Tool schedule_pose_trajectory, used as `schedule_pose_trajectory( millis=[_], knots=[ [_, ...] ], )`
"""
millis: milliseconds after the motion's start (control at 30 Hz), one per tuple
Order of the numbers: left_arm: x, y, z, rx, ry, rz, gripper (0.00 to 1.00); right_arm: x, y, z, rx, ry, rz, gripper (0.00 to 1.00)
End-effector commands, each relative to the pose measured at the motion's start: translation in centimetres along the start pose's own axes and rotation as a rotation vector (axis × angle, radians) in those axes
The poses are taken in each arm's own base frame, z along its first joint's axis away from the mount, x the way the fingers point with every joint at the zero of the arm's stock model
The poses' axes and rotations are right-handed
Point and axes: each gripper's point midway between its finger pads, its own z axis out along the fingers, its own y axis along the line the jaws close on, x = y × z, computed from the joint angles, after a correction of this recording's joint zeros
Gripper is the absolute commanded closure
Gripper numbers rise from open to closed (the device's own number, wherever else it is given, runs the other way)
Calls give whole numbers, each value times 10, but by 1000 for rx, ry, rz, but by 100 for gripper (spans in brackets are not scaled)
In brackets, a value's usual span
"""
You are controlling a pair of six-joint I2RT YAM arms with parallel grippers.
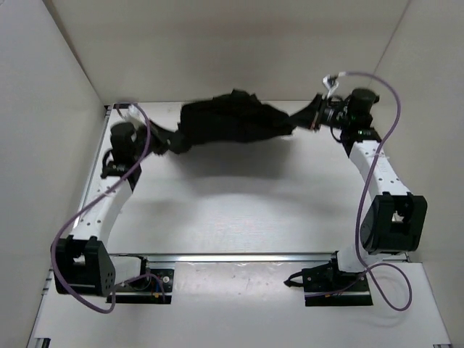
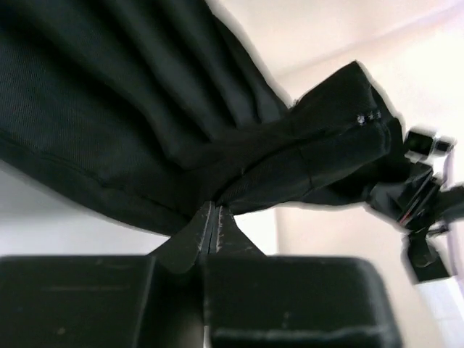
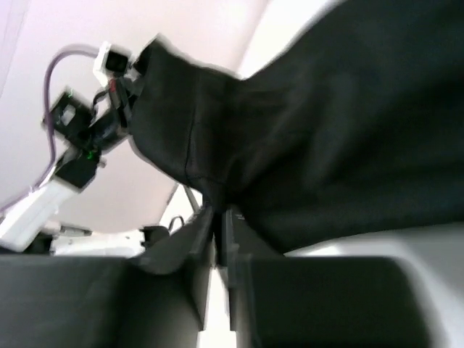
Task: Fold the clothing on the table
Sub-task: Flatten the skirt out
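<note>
At the left of the top view, the left arm [image 1: 109, 206] reached forward along the left side of the table [image 1: 239, 217]. The left gripper [image 1: 165, 142] had its jaws pinched together on the left end of the black pleated clothing [image 1: 232, 119]. In the left wrist view its two fingers [image 2: 187, 243] met with only a thin fold of the clothing caught between them. The clothing hung stretched between the two grippers, lifted above the far part of the white table and bunched in the middle, with its shadow [image 1: 217, 174] on the tabletop below. Further right, the right gripper [image 1: 310, 116] was clamped on the clothing's other end, and its wrist view showed the jaws closed tight on it. The right arm [image 1: 378, 168] ran back toward the metal rail [image 1: 239, 257] at the near edge.
</note>
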Motion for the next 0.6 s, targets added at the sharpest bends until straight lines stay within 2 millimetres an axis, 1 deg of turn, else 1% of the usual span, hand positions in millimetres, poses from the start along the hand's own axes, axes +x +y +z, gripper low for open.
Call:
schedule_pose_trajectory(
  millis=[0, 33, 67, 100, 133, 167, 200, 233, 267, 300, 333, 400, 433, 467, 500, 533, 567],
  knots=[
    [80, 90, -29, -184, 148, -51, 85, 46, -45, -30, 170, -12, 81, 88],
    [93, 116, -40, -252, 169, -74, 65, 68, -61, -45, 255, -6, 117, 67],
    [110, 136, -53, -299, 194, -103, 56, 84, -76, -56, 348, 1, 128, 53],
    [121, 147, -62, -312, 215, -98, 49, 90, -91, -65, 424, -7, 137, 47],
    [121, 163, -71, -365, 204, -115, 47, 102, -100, -75, 501, 9, 147, 41],
    [123, 163, -75, -382, 208, -116, 45, 114, -104, -80, 535, 39, 168, 39],
    [124, 165, -77, -415, 207, -90, 46, 121, -106, -82, 583, 54, 167, 39],
    [133, 162, -76, -425, 229, -53, 45, 129, -109, -79, 622, 74, 155, 39],
    [136, 162, -77, -438, 235, -38, 44, 135, -108, -80, 644, 84, 158, 39],
    [135, 161, -78, -449, 223, -29, 44, 146, -109, -76, 669, 104, 168, 39],
    [141, 158, -77, -437, 235, -37, 44, 149, -111, -76, 691, 103, 178, 39],
    [148, 157, -76, -435, 242, -57, 43, 168, -109, -68, 694, 136, 208, 40],
    [153, 156, -75, -440, 246, -76, 42, 173, -111, -66, 720, 139, 222, 41],
    [160, 152, -75, -442, 259, -82, 42, 187, -110, -62, 728, 177, 246, 43],
    [163, 151, -73, -439, 255, -94, 42, 193, -113, -63, 755, 186, 248, 44],
    [172, 143, -71, -425, 269, -74, 42, 204, -114, -60, 773, 210, 240, 44],
    [181, 139, -71, -429, 283, -62, 42, 213, -113, -56, 785, 228, 231, 44]
  ],
)
